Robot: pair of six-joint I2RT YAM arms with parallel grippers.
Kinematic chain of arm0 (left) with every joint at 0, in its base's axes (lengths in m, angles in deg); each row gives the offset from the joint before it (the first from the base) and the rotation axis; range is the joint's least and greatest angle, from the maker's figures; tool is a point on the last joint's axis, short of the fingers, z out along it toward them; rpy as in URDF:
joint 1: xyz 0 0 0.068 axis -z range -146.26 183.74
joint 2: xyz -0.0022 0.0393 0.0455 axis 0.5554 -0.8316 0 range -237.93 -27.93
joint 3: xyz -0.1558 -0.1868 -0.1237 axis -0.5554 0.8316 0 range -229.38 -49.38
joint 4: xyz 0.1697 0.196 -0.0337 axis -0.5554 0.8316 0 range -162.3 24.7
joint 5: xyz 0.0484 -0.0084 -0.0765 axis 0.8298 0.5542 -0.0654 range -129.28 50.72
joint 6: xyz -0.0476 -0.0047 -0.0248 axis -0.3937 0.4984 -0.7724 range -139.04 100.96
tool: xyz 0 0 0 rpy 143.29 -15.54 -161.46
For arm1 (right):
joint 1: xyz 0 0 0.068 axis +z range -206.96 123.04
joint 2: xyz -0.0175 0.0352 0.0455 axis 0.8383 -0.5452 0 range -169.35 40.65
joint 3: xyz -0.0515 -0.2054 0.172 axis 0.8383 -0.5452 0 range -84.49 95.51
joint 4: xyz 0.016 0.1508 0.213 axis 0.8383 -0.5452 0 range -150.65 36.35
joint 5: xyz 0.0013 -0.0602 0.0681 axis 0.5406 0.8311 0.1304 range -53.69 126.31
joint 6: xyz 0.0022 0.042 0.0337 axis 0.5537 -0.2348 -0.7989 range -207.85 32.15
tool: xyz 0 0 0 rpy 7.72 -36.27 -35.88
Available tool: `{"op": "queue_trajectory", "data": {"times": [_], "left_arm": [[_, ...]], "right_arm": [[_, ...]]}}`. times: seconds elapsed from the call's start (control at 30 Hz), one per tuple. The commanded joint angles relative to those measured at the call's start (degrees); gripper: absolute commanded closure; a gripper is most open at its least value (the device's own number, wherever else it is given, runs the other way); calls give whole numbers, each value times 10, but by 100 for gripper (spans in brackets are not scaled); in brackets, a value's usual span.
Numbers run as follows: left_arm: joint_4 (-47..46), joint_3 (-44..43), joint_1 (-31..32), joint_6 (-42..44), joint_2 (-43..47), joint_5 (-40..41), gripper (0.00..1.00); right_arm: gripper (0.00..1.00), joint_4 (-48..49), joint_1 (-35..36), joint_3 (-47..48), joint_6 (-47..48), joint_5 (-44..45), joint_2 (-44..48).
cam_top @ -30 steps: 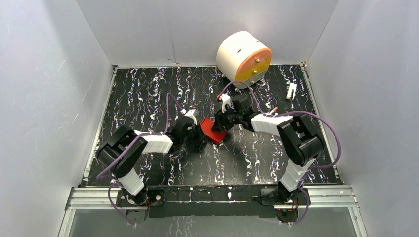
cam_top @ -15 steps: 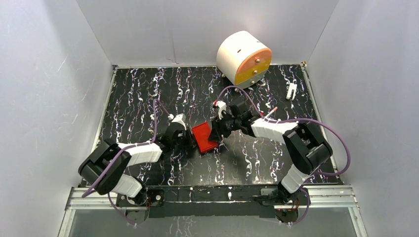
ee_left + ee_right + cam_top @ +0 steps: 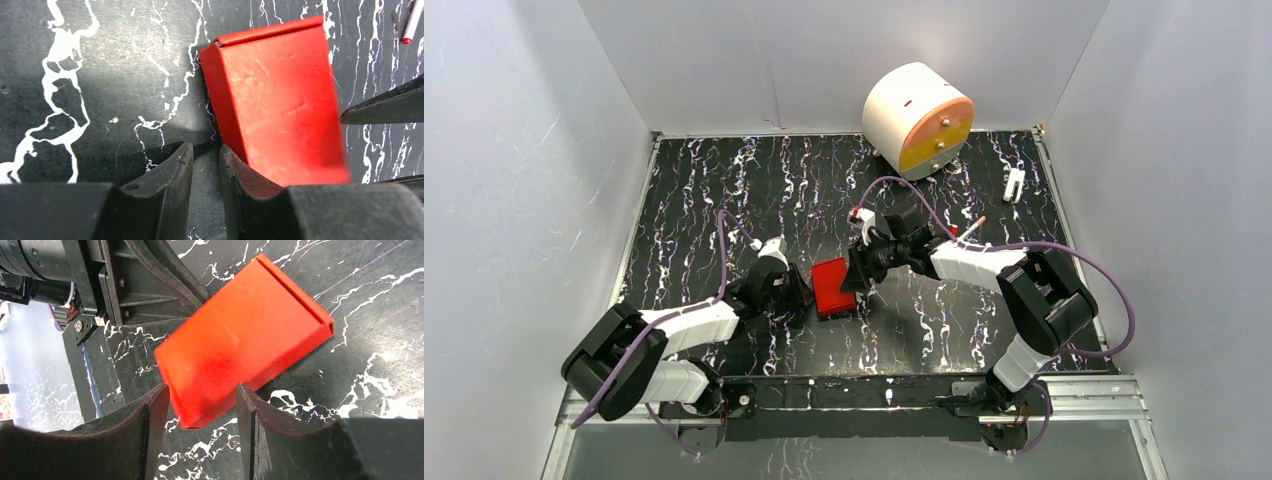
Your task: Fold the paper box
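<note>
The paper box (image 3: 832, 287) is a small flat bright red box low on the black marbled table (image 3: 724, 190). In the right wrist view its near end (image 3: 240, 340) sits between my right gripper's (image 3: 201, 387) fingers, one at a short edge and the other at a long edge. That gripper (image 3: 852, 278) reaches in from the right. My left gripper (image 3: 799, 290) is at the box's left side. In the left wrist view its jaws (image 3: 206, 147) stand slightly apart with only table between them. The box (image 3: 280, 100) lies just outside the right finger (image 3: 235, 165).
A large white-and-orange drum (image 3: 917, 120) stands at the back. A small white clip (image 3: 1014, 183) lies at the far right. A red-capped white pen (image 3: 413, 22) lies beyond the box, near the right arm. Grey walls close in three sides.
The right gripper has carried the box toward the near left. The left arm has drawn back to the left, and its jaws have parted from shut to a narrow gap.
</note>
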Motion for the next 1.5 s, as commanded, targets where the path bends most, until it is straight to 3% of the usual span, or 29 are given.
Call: {"op": "queue_trajectory", "data": {"times": [0.0,0.4,0.57,0.93,1.2,1.47], "left_arm": [[91,19,-3,14,23,45,73],[90,5,-27,2,68,32,66],[72,-44,-40,13,13,20,67],[35,-117,-58,41,-122,24,81],[13,-136,-59,42,-162,-12,82],[40,-99,-63,31,-72,4,76]], "right_arm": [[41,7,4,10,-3,-19,-6],[41,7,0,2,-3,-19,-11],[41,7,0,18,-3,-19,-24],[41,7,-4,44,-3,-19,-58],[41,7,-8,35,-3,-19,-48],[41,7,-17,2,-3,-19,20]]}}
